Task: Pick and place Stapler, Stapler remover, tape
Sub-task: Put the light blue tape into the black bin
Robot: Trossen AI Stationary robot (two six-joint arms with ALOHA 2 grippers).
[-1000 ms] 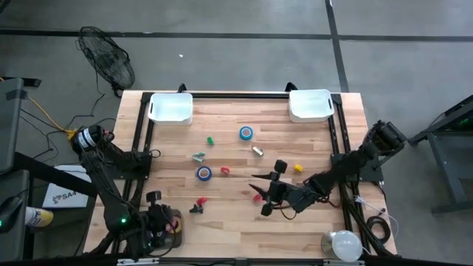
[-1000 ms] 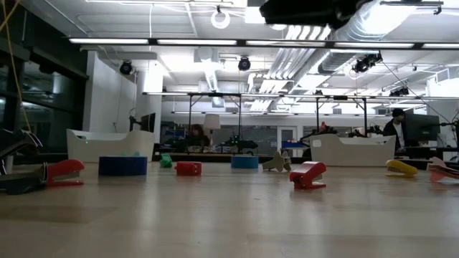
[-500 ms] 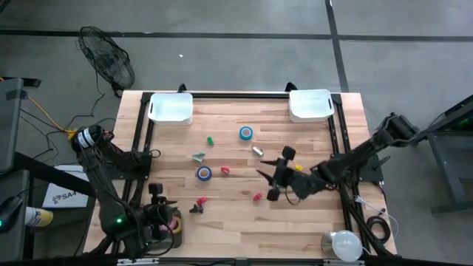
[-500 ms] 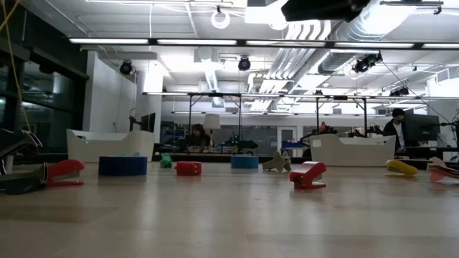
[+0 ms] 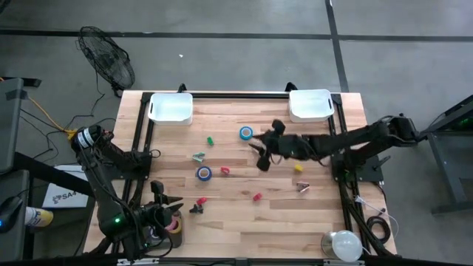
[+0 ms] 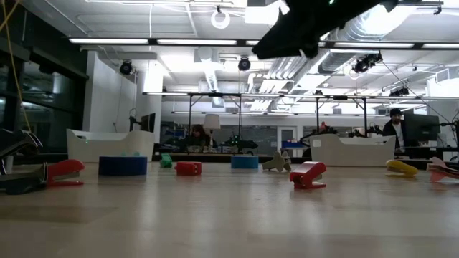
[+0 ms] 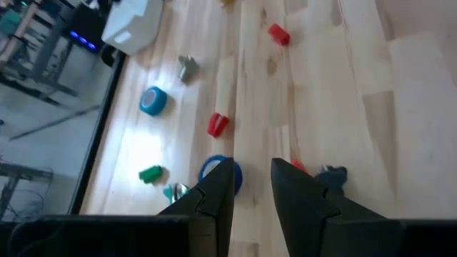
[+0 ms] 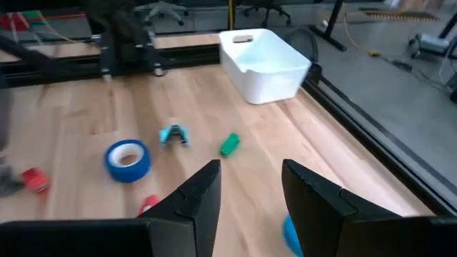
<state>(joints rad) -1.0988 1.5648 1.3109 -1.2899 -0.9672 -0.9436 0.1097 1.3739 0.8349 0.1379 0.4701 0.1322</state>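
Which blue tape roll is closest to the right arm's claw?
The blue roll farther from the robot, beside the right claw; the other blue roll lies farther away.

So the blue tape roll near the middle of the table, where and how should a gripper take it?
Best guess: the blue tape roll lies flat with its pale hole facing up, so come straight down and pinch across the ring's outer wall, or put one finger in the hole and one outside. The bare wood around it in the high view leaves room for the fingers.
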